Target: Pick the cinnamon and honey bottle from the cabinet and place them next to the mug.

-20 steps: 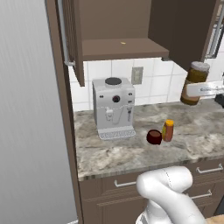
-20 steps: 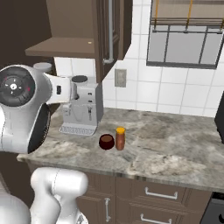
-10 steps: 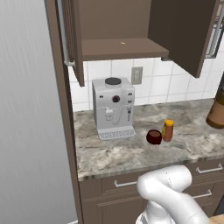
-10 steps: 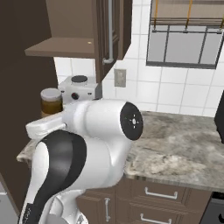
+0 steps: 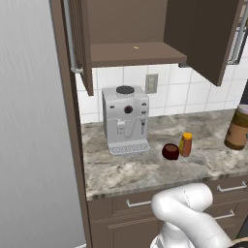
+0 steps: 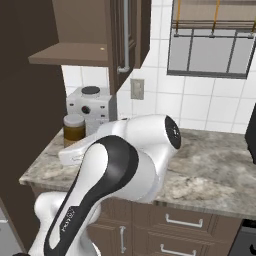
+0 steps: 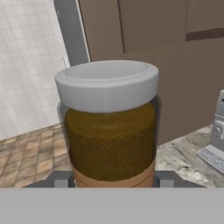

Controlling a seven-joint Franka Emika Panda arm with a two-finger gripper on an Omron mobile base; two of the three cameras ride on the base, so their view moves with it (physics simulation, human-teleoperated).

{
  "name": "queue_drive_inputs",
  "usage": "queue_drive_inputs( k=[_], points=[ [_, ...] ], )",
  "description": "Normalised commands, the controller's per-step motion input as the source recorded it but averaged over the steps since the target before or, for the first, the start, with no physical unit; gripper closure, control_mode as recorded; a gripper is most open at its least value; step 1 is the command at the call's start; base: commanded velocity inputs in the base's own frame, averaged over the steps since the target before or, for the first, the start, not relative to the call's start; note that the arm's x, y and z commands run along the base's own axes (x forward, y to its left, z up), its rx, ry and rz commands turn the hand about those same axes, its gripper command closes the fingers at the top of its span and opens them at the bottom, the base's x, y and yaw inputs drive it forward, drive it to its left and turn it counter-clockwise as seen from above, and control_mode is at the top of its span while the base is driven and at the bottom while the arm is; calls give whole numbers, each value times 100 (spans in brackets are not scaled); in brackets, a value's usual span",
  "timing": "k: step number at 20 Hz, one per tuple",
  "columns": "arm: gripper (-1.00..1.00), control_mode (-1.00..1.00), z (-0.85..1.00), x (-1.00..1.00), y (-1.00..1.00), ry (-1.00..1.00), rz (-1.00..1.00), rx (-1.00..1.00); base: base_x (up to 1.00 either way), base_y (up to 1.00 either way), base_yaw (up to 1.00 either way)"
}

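cinnamon: jar (image 7: 109,127) with brown contents, tan label and pale grey lid, upright between the gripper's fingers in the hand view; also seen at the right edge of the left base view (image 5: 239,128) and beside the arm in the right base view (image 6: 74,130), held above the worktop.
gripper: (image 7: 109,180) closed on the cinnamon low on its body, one finger (image 7: 62,179) on each side.
honey bottle: (image 5: 185,144) orange, upright on the worktop, just beside the mug on its right in the left base view.
mug: (image 5: 170,151) dark red-brown, on the worktop in front and to the right of the coffee machine.
cabinet: (image 5: 140,51) dark brown, doors open, shelf bare apart from a small yellow speck.
coffee machine: (image 5: 125,119) white, standing under the cabinet against the tiled wall.
worktop: (image 5: 121,169) grey marbled stone over drawers with bar handles.
window: (image 6: 215,37) with a blind, above the worktop in the right base view.
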Motion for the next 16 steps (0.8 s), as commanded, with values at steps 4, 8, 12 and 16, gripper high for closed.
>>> queue_drive_inputs(
  k=[4, 8, 12, 16],
  points=[
    [100, -100, -76, 37, -4, 0, 3, 0, 0, 0, 0],
    [100, -100, -71, 13, -12, 0, 2, 0, 0, 0, 0],
    [100, -100, -74, 18, -11, 0, 1, 0, 0, 0, 0],
    [100, -100, -69, 27, -14, 0, 3, 0, 0, 0, 0]
  ],
)
